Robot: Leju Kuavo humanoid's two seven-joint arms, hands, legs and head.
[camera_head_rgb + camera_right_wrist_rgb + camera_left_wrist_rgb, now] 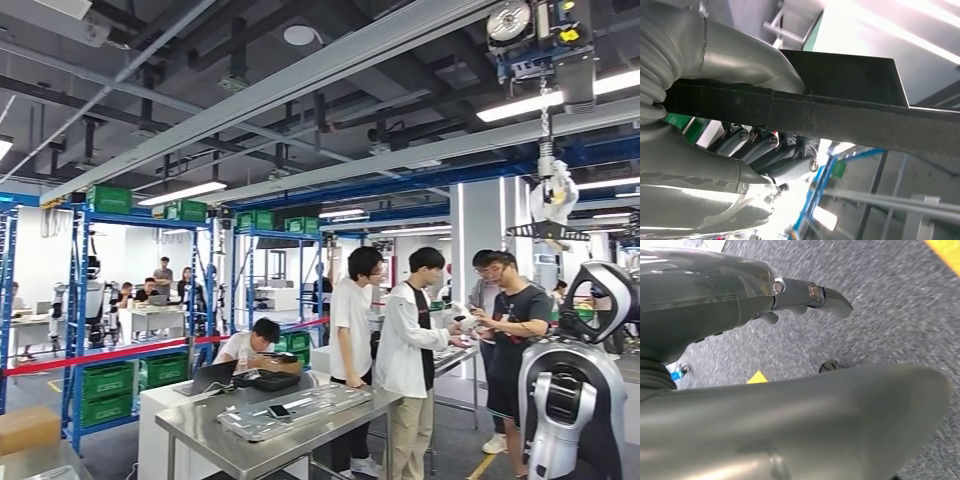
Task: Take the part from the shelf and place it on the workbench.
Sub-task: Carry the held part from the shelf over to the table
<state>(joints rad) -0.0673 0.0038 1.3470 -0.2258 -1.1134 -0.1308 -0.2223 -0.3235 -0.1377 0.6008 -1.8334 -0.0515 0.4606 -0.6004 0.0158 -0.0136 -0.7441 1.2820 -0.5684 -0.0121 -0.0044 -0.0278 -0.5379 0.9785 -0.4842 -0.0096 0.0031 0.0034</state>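
A: Where is the part [851,107]?
B: It is gripped by the right hand [734,95], across frame centre.
A: And the left hand [753,295]?
B: Held above grey floor [885,305]; nothing is grasped, fingers [828,295] extended.

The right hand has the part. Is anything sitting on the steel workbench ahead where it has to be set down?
Yes. The right hand grips the black part. On the workbench a long silver tray with a phone on it covers the middle; bare steel shows along the near edge. People stand at the far end.

Shelf [106,300] behind workbench [226,440]
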